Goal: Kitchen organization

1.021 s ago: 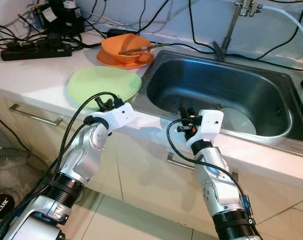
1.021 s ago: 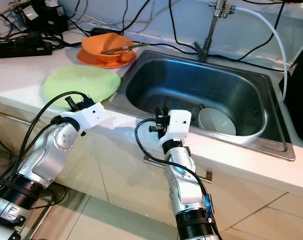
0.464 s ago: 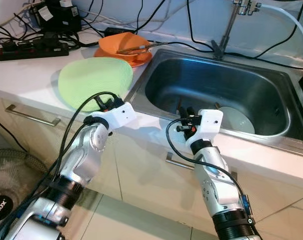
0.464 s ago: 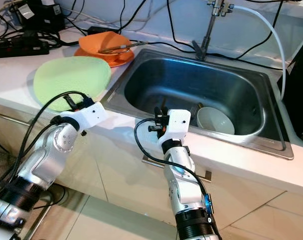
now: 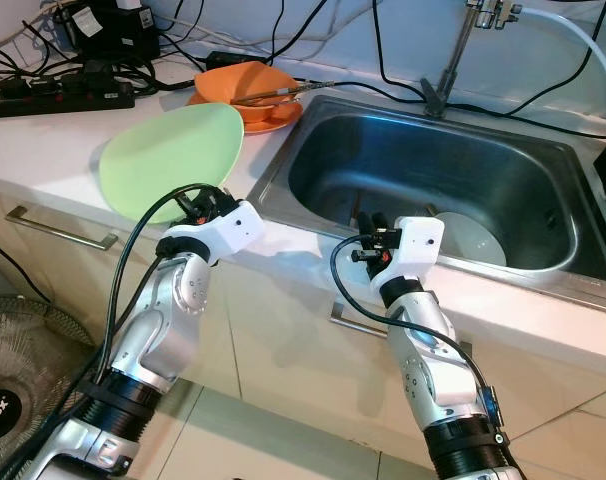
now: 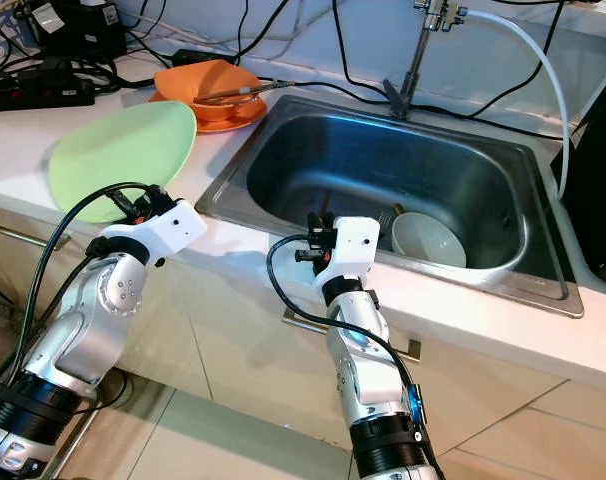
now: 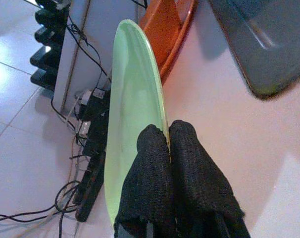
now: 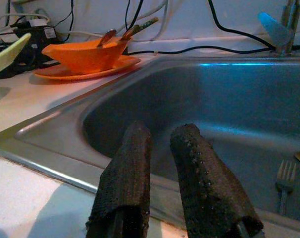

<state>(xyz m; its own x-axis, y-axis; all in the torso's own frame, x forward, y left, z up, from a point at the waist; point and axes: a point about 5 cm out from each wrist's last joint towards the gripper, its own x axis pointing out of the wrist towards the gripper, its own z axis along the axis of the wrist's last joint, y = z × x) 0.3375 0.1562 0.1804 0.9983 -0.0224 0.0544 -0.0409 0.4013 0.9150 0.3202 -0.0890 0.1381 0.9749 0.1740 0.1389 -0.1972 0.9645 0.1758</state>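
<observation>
Left end effector point(image 7: 169, 144) is clamped on the rim of the green plate point(image 5: 173, 158), tilted up off the tabletop point(image 5: 43, 140) at 10 o'clock. Right end effector point(image 8: 160, 148), fingers narrow and holding nothing, sits at the sink point(image 5: 523, 275) front edge. In the sink: white bowl point(image 6: 428, 240), fork point(image 8: 283, 178). At 11 o'clock, orange bowl point(image 5: 251, 85) with utensils rests on an orange plate point(image 5: 275, 117).

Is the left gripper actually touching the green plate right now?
Touching. In the left wrist view the left gripper has its two black fingers closed on the rim of the green plate, no gap showing.
</observation>
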